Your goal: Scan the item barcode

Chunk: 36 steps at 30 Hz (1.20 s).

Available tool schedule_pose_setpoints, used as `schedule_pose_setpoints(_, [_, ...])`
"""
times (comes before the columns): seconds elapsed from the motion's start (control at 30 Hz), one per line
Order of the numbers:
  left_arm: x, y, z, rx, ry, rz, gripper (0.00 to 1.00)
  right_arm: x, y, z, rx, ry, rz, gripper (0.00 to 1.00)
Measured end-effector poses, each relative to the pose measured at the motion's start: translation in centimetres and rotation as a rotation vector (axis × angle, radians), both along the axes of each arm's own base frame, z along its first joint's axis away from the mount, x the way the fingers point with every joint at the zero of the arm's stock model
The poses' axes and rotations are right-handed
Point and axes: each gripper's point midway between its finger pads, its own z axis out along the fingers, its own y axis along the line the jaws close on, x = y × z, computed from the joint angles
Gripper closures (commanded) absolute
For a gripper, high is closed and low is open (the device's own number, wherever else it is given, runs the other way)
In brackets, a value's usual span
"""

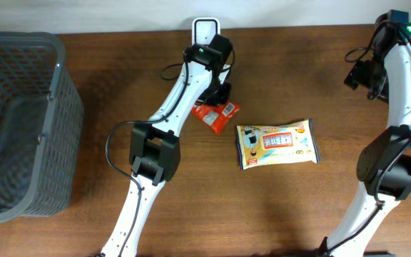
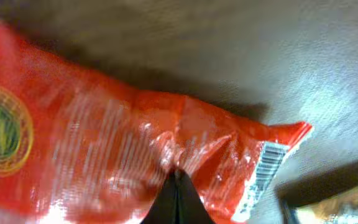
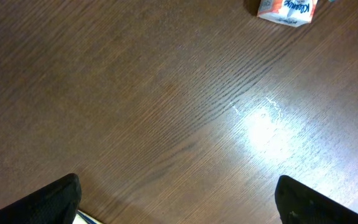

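Overhead view, clock directions taken from table (image 1: 298, 64) centre.

My left gripper (image 1: 218, 98) sits just toward 12 o'clock of centre. In the left wrist view its fingers are pressed together, clamped on the edge of the red packet (image 2: 104, 143). The red packet (image 1: 216, 114) is directly beneath that gripper. Its barcode (image 2: 266, 168) shows on a white panel near the packet's corner.

My right gripper (image 1: 366, 75) is at 2 o'clock, well apart from the packets, fingers spread wide over bare wood (image 3: 179, 205).

A yellow packet (image 1: 277, 145) lies flat at 4 o'clock of the red one, near but not touching. A grey basket (image 1: 20, 121) stands at 9 o'clock. A white device (image 1: 205, 28) sits at the 12 o'clock edge. A small tissue pack (image 3: 286, 9) shows in the right wrist view.
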Motion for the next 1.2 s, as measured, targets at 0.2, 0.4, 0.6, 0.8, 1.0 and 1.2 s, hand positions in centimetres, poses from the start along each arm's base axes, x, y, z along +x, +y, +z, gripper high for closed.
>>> schedule_pose_setpoints(0.2, [2.4,3.2,8.6,0.021,-0.179,0.060,1.00,0.0,0.0,0.0,0.000,0.000,0.000,0.01])
schedule_pose_setpoints(0.4, [0.9,3.6,-0.3,0.137,-0.011,0.040,1.00,0.0,0.0,0.0,0.000,0.000,0.000,0.01])
schedule_pose_setpoints(0.6, [4.2,11.2,10.0,-0.013,-0.138,0.226,0.01,0.0,0.0,0.0,0.000,0.000,0.000,0.01])
schedule_pose_setpoints(0.8, [2.7,11.0,15.1,-0.283,-0.074,0.249,0.01,0.0,0.0,0.0,0.000,0.000,0.000,0.01])
schedule_pose_setpoints(1.0, [-0.9,7.7,1.2,-0.184,0.232,0.219,0.02,0.0,0.0,0.0,0.000,0.001,0.000,0.01])
schedule_pose_setpoints(1.2, [3.6,6.3,-0.8,-0.251,0.061,0.243,0.26,0.0,0.0,0.0,0.000,0.000,0.000,0.01])
